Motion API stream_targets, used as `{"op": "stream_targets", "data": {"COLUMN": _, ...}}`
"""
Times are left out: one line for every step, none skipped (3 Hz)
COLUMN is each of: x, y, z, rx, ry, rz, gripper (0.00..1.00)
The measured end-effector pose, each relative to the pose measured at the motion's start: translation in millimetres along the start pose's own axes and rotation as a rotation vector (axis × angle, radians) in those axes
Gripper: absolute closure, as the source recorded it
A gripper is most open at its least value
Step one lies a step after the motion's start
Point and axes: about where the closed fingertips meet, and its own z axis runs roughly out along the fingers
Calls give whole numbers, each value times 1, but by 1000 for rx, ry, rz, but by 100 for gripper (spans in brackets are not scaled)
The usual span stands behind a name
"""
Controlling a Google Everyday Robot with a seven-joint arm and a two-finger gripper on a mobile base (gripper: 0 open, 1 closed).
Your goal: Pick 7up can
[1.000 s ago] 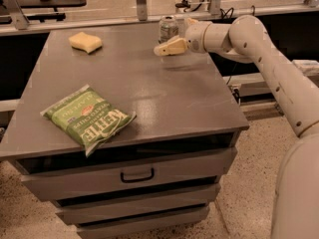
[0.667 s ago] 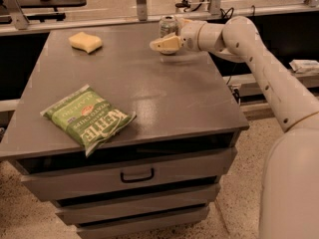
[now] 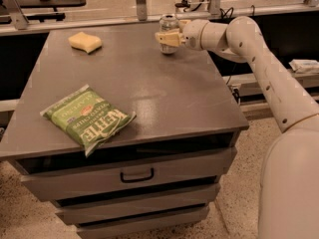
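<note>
Logged silvery-grey can (image 3: 168, 20) | noted tan gripper (image 3: 167, 34) at the can, near the far edge of the table (image 3: 164, 93), on a cream-white arm (image 3: 259, 59) | saw table matt grey, drawers (image 3: 75, 183) grey, handle (image 3: 137, 176) black | found green bag (image 3: 88, 117) with white lettering | found pale yellow sponge (image 3: 85, 42) | noted speckled beige floor (image 3: 234, 208)

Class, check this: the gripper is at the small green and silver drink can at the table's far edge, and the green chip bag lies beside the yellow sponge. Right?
No. The camera view shows the green chip bag at the front of the grey table, far from the yellow sponge. The gripper is at the small green and silver drink can.
</note>
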Motion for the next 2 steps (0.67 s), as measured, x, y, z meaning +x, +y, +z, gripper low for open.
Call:
{"op": "stream_targets", "data": {"x": -25, "y": 24, "z": -25, "rx": -83, "ry": -43, "rz": -10, "gripper": 93}}
{"op": "stream_targets", "data": {"x": -53, "y": 65, "z": -59, "rx": -217, "ry": -94, "rz": -2, "gripper": 100}}
